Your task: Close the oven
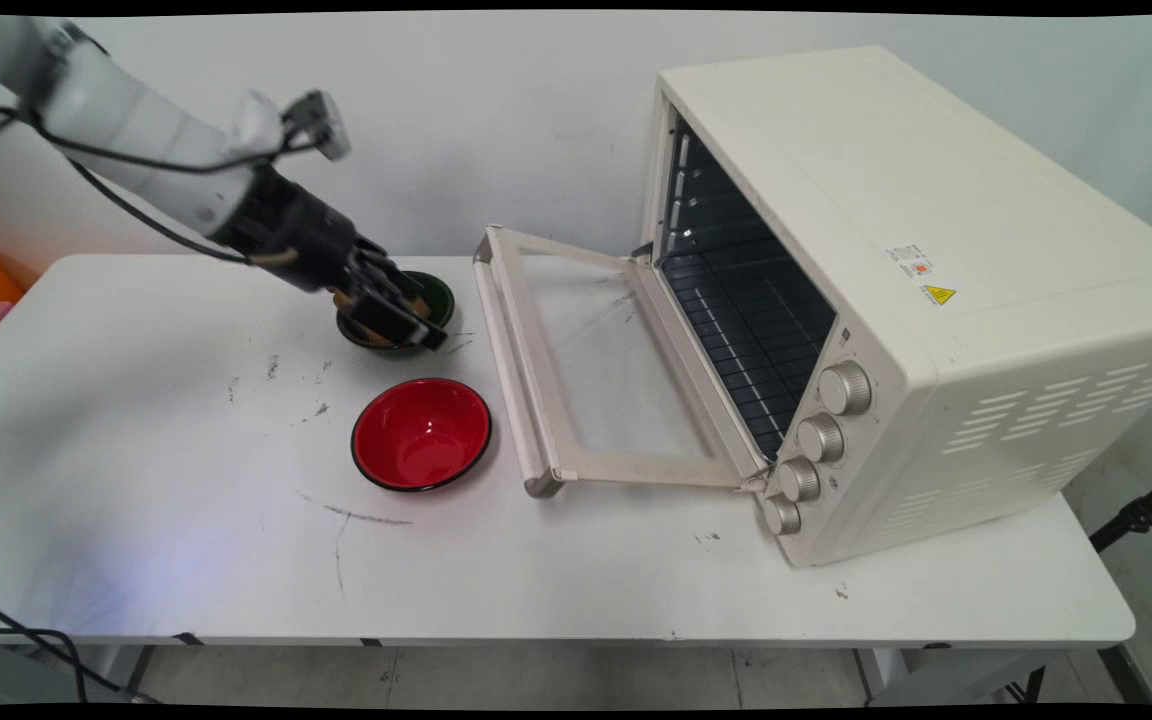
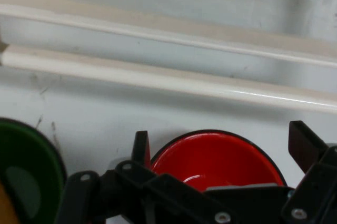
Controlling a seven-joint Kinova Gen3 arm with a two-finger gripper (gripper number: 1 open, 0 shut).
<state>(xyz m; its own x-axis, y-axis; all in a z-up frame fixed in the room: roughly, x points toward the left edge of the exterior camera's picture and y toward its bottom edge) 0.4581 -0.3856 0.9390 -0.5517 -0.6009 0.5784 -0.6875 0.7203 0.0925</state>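
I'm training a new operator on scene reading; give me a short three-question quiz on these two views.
1. True or false: the oven door is shut.
2. Multiple choice: which bowl lies nearer the table's front edge? A) the red bowl B) the green bowl C) they are level
3. Short answer: in the hand view, what shows between the gripper's two fingers?

Key
1. False: the door is folded down open, and the racks inside show.
2. A.
3. The red bowl; the fingers stand apart on either side of it, with the green bowl off at the lower left.
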